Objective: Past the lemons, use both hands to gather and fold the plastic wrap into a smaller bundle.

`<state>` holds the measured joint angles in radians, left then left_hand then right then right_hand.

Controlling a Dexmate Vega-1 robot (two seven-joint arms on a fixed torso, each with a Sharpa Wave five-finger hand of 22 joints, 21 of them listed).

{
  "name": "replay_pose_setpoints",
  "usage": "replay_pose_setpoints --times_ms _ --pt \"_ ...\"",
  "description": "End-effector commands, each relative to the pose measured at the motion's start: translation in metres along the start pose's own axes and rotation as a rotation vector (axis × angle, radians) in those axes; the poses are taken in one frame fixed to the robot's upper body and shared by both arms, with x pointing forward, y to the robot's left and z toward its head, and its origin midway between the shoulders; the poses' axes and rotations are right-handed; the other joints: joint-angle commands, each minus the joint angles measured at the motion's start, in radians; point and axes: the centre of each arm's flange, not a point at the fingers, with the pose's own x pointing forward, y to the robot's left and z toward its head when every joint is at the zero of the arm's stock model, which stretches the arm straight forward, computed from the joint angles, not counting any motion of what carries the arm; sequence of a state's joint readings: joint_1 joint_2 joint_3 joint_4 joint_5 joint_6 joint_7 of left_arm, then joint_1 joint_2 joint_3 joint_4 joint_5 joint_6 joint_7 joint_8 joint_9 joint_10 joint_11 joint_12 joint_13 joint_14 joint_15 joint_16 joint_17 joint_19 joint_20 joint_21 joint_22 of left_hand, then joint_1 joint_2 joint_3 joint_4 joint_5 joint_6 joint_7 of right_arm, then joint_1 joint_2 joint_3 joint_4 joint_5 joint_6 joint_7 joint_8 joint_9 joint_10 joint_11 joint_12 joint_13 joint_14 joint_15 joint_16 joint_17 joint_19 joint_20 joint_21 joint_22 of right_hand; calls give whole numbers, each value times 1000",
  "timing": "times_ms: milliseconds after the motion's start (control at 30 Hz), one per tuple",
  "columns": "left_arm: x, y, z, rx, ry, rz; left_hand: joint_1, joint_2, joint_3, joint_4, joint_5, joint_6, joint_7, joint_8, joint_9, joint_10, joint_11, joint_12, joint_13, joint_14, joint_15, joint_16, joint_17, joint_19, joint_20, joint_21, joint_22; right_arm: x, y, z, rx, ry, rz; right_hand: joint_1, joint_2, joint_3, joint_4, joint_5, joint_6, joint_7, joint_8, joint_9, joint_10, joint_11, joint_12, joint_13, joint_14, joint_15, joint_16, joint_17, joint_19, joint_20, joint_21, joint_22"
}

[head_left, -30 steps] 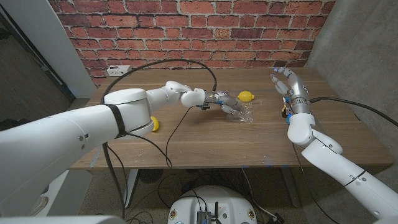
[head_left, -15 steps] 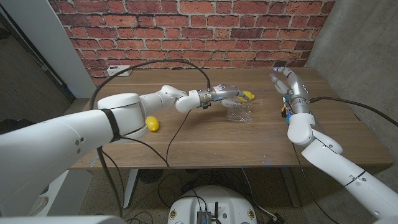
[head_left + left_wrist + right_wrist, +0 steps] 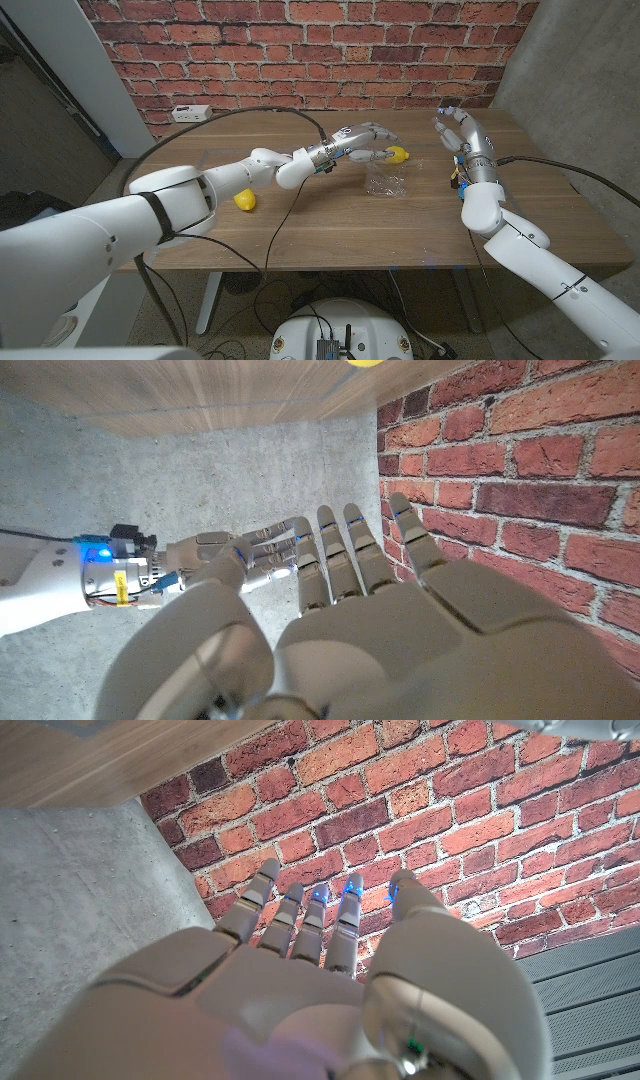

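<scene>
The clear plastic wrap (image 3: 385, 183) lies crumpled on the wooden table (image 3: 330, 225), just on the near side of a yellow lemon (image 3: 398, 154). A second lemon (image 3: 245, 199) sits towards the table's left side. My left hand (image 3: 365, 135) hovers above the table beside the far lemon, fingers spread and holding nothing, apart from the wrap. My right hand (image 3: 462, 135) is raised over the right side of the table, fingers apart and pointing up, empty. In the left wrist view my left hand (image 3: 380, 590) reaches out, with the right hand (image 3: 250, 555) opposite it. The right wrist view has my right hand (image 3: 320, 970) against the bricks.
A white box (image 3: 190, 111) sits at the table's far left corner. A black cable (image 3: 270, 105) arcs over the left arm. The brick wall (image 3: 300, 50) stands close behind the table, and a concrete wall (image 3: 590, 80) rises on the right.
My left hand has let go of the plastic wrap and risen away from it, towards the far lemon. The wrap stays on the table. The right hand has held still.
</scene>
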<state>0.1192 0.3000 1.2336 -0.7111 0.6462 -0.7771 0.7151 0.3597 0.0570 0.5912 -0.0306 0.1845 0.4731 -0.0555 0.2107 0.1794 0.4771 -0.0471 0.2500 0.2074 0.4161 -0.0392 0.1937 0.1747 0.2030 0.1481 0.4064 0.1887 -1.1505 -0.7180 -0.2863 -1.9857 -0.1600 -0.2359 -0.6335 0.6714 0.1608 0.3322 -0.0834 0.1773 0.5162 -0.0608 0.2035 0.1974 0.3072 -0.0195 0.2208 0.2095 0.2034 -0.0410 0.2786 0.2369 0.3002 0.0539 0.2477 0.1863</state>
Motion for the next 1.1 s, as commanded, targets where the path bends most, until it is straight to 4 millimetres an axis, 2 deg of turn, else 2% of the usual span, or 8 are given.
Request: replay_pose_setpoints --times_ms 33,267,800,1100 --pt "-21 22 -4 -56 120 157 5 -5 1 -6 -3 4 -7 -4 3 -4 2 -3 3 -4 3 1 3 -3 6 -2 4 2 4 -1 50 -13 10 -7 2 3 -7 3 1 9 -3 2 6 7 -3 2 1 -34 1 0 10 4 -4 3" --pt "-37 31 -9 -121 216 239 4 -4 1 -10 -3 5 -5 -6 4 -4 -3 -4 4 -5 6 1 4 -3 9 -3 5 3 8 -3 89 -15 13 -8 2 2 -8 3 1 9 -3 2 6 5 -3 2 1 -34 1 0 10 5 -4 3" --pt "-81 48 -18 -296 405 399 -2 -1 2 -15 -4 -5 0 -14 4 -13 5 -10 5 -16 13 -2 6 -9 18 -7 7 9 21 -4 222 -34 33 -4 1 4 -16 4 5 14 -2 2 10 11 -3 2 3 -30 0 -3 9 7 -5 3" --pt "-112 63 -21 -380 454 456 -6 0 1 -17 -5 -6 1 -16 4 -15 8 -12 6 -19 15 -3 7 -13 21 -10 7 -2 26 -1 311 -37 9 0 -1 5 -23 4 8 20 -1 2 18 20 -1 2 12 -20 2 -5 13 9 -5 3"
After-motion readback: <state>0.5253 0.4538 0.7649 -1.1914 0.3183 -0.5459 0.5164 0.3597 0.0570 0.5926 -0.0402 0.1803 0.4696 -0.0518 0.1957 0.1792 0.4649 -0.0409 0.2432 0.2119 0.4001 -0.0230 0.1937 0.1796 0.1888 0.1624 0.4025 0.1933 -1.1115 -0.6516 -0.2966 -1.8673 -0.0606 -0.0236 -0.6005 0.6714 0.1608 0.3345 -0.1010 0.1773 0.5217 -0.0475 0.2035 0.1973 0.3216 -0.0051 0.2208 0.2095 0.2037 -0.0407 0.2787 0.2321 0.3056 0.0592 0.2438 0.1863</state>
